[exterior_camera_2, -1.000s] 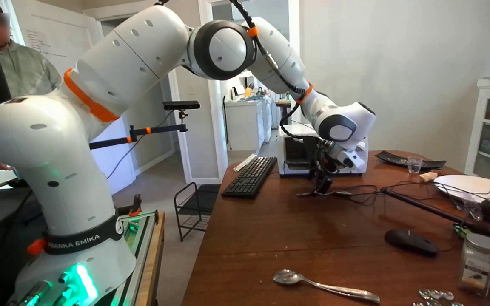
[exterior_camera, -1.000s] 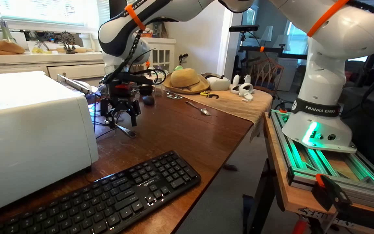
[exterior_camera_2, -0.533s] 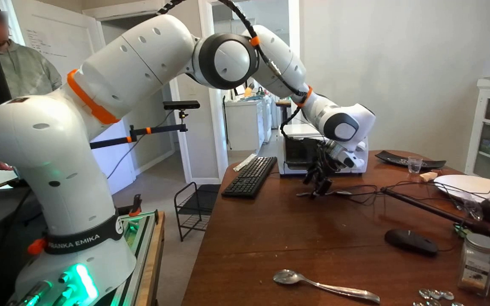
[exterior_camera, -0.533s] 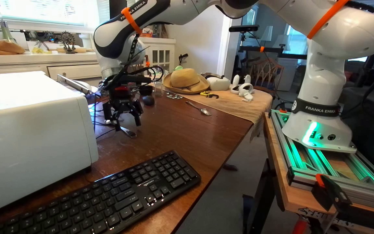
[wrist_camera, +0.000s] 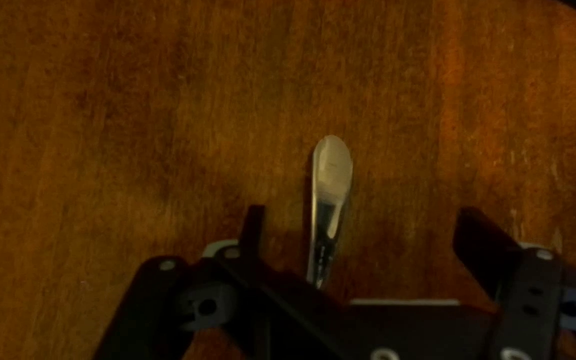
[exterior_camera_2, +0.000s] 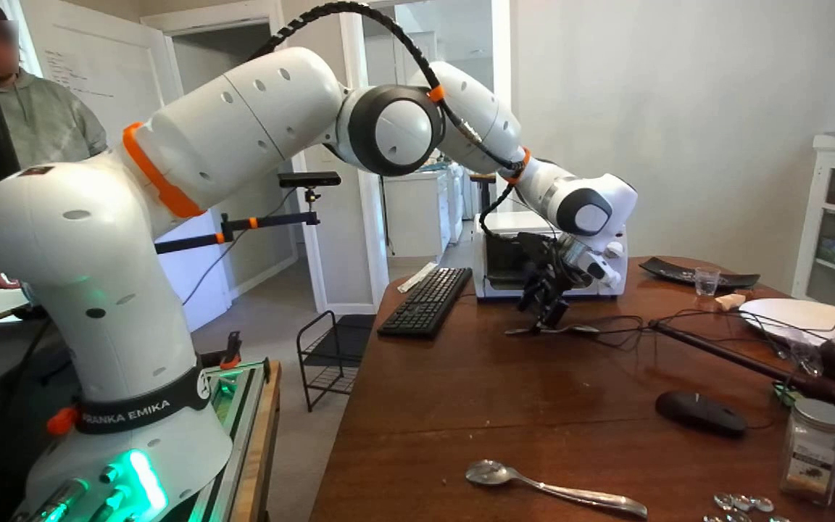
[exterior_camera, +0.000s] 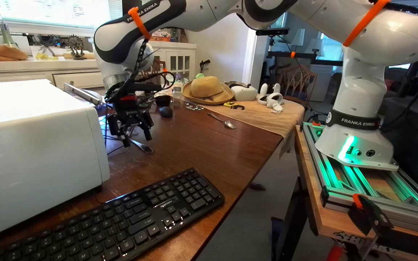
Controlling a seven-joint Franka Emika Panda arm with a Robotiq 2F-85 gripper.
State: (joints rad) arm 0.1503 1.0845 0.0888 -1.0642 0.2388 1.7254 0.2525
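My gripper (exterior_camera: 136,138) is open and empty, low over the brown wooden table beside the white oven. It also shows in an exterior view (exterior_camera_2: 542,312). In the wrist view its fingers (wrist_camera: 360,220) stand wide apart. A metal utensil (exterior_camera: 143,146) lies on the table beneath it. In the wrist view the utensil's handle (wrist_camera: 332,170) lies between the fingers, closer to the left one, and its lower part is hidden behind the gripper. The utensil also shows in an exterior view (exterior_camera_2: 584,329). I cannot tell what kind of head it has.
A white toaster oven (exterior_camera: 35,145) stands close beside the gripper. A black keyboard (exterior_camera: 140,217) lies near the table edge. A spoon (exterior_camera_2: 555,491), a black mouse (exterior_camera_2: 700,413), a glass jar (exterior_camera_2: 815,449) and a white plate (exterior_camera_2: 802,312) are on the table. Black cables (exterior_camera_2: 628,330) lie near the utensil.
The upper arm and elbow have come down. The gripper has turned a little; in an exterior view it shifted right, then back left. The utensil has not moved.
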